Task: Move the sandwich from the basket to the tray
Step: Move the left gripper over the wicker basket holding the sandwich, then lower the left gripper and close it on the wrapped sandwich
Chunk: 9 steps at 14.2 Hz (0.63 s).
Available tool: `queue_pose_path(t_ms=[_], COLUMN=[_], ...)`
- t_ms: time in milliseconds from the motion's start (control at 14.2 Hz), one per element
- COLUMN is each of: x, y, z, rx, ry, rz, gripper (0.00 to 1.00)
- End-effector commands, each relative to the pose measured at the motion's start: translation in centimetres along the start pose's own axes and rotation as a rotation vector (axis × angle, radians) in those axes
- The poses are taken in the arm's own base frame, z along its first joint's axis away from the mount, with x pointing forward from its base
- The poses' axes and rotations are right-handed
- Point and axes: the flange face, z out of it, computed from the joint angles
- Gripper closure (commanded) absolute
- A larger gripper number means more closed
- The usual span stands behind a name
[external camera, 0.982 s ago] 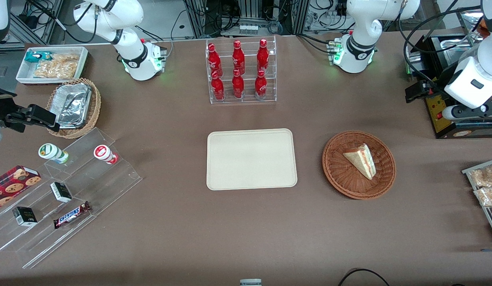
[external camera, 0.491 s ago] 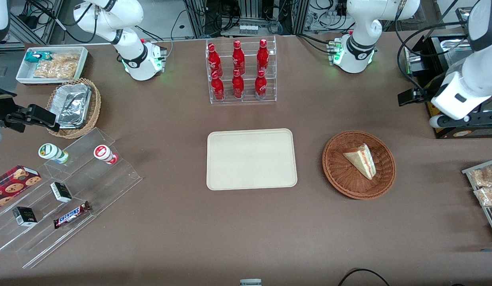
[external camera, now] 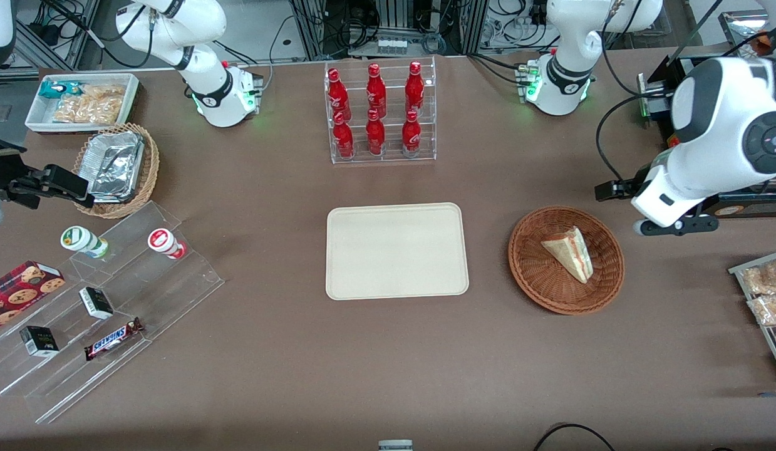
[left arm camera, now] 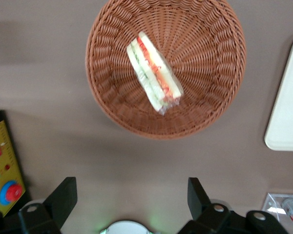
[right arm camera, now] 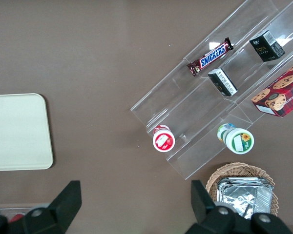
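Note:
The sandwich [external camera: 569, 252] [left arm camera: 154, 78], a pale bread wedge with red and pink filling, lies in the round reddish-brown basket [external camera: 532, 275] [left arm camera: 210, 97]. The cream tray [external camera: 397, 250] [left arm camera: 285, 112] lies flat beside the basket, toward the parked arm's end, with nothing on it. My left gripper [external camera: 613, 190] [left arm camera: 131, 195] hangs above the table just outside the basket's rim, a little farther from the front camera and toward the working arm's end. It is open, its fingers spread wide with nothing between them.
A black box with a yellow button panel [left arm camera: 2, 165] stands close by my gripper. A rack of red bottles [external camera: 380, 113] stands farther from the front camera than the tray. Snack packets [external camera: 766, 294] lie at the working arm's table end. A clear stepped stand [external camera: 99, 300] holds snacks at the parked arm's end.
The left arm has swung down, bringing the gripper almost straight down toward the table. Sandwich, basket and tray have not moved.

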Motion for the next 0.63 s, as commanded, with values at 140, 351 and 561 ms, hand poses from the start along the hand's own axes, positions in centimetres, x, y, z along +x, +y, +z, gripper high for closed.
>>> queue_pose_path(t_ms=[140,351,561], x=[-0.6,-0.8,-0.5], y=[0.6,2.2,2.9], z=[6.5,9.2,9.9], rx=[-0.017,-0.036,-0.070], ry=[0.098,0.159,0.200], rz=[-0.042,-0.173,-0.370], gripper=[0.00,0.00,0.00])
